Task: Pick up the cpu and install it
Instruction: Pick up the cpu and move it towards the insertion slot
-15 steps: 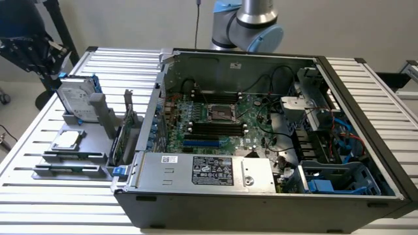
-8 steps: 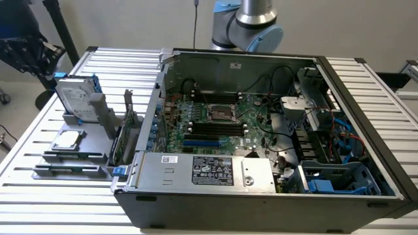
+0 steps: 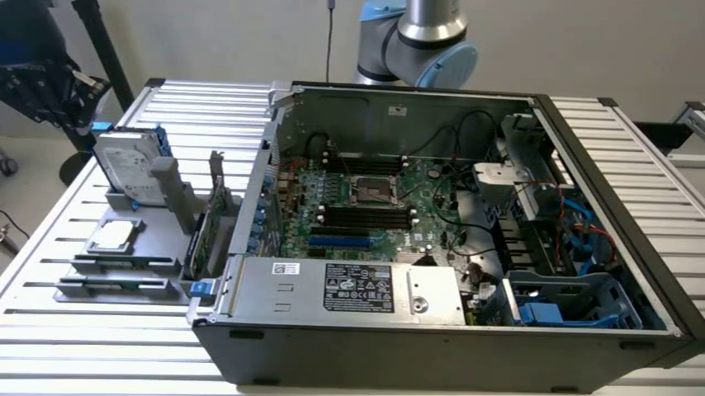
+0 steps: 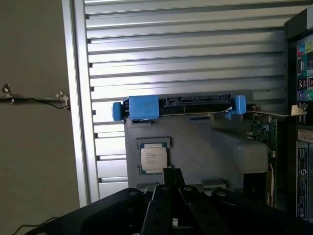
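Observation:
The cpu (image 3: 114,237) (image 4: 153,159) is a small silver square lying flat in its recess on the grey tray (image 3: 78,290) (image 4: 193,152), at the exterior view's left of the open computer case (image 3: 463,330). In the wrist view my gripper (image 4: 172,177) hangs above the tray with its dark fingers shut together and nothing between them. The cpu lies just beyond the fingertips, untouched. The motherboard's cpu socket (image 3: 369,191) sits in the middle of the case.
A silver hard drive with blue rails (image 3: 127,161) (image 4: 178,105) stands upright at the tray's far end. A circuit card (image 3: 210,235) stands between tray and case. The ribbed metal table (image 3: 210,107) surrounds everything. The arm's base (image 3: 424,33) rises behind the case.

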Action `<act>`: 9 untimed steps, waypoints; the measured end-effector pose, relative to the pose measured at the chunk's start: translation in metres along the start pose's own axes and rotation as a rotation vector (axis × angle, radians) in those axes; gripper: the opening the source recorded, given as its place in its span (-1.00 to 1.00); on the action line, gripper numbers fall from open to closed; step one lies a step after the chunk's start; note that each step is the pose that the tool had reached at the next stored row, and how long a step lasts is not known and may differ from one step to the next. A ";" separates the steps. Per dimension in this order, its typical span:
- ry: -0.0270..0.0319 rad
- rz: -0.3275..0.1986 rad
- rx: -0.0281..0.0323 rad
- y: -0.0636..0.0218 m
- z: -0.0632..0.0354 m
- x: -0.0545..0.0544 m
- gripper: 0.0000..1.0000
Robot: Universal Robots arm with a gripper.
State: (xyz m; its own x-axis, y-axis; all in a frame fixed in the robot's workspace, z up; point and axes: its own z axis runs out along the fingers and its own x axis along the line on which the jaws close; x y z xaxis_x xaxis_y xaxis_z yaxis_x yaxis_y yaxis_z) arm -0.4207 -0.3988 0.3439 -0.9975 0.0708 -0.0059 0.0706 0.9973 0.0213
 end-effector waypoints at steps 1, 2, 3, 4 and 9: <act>0.0001 0.000 0.0000 0.0000 0.0000 0.000 -0.79; 0.0001 0.000 0.0000 0.0000 0.0000 0.000 -0.76; 0.0001 0.000 0.0000 0.0000 0.0000 0.000 -0.76; 0.0000 0.000 0.0000 0.0000 0.0000 0.000 -0.65; 0.0010 0.000 0.0001 0.0000 -0.0001 0.000 -0.29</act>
State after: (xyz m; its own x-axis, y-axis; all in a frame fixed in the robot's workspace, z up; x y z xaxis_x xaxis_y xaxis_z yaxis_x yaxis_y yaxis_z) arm -0.4208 -0.3988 0.3439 -0.9975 0.0708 -0.0049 0.0706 0.9973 0.0212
